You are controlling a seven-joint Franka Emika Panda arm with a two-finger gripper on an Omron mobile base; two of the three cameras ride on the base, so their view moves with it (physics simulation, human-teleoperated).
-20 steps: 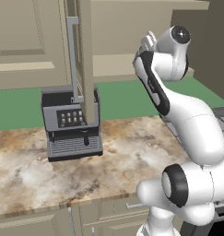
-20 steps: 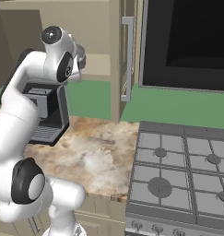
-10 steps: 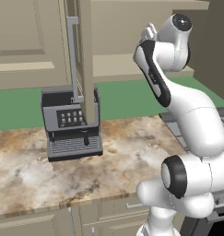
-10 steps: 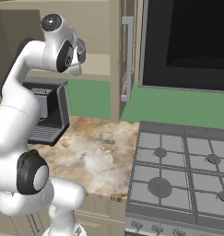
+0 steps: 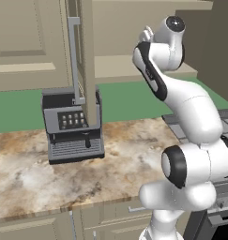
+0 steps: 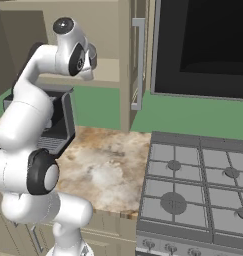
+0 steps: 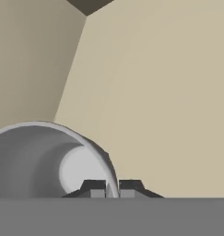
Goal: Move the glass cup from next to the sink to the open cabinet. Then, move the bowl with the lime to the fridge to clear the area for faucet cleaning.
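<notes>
**Holding the cup up inside the open cabinet**

Looking along the hand view, you see the tool (image 7: 112, 190) clenched on the rim of the glass cup (image 7: 44, 159): one dark tip sits inside the wall, the other outside, with the thin rim between them. The cup's open mouth faces the camera, its pale round bottom showing deep inside. Behind it you have only the beige inner walls of the cabinet (image 7: 155, 92).

From the left base view, your arm (image 5: 181, 108) rises from the lower right and bends up toward the cabinet shelf (image 5: 134, 65). The cabinet door (image 5: 87, 56) stands open edge-on, its long silver handle (image 5: 73, 61) facing you. Below it a coffee machine (image 5: 73, 124) sits on the marbled surface (image 5: 110, 164). In the right base view, a stove (image 6: 198, 185) lies just beside that surface.
</notes>
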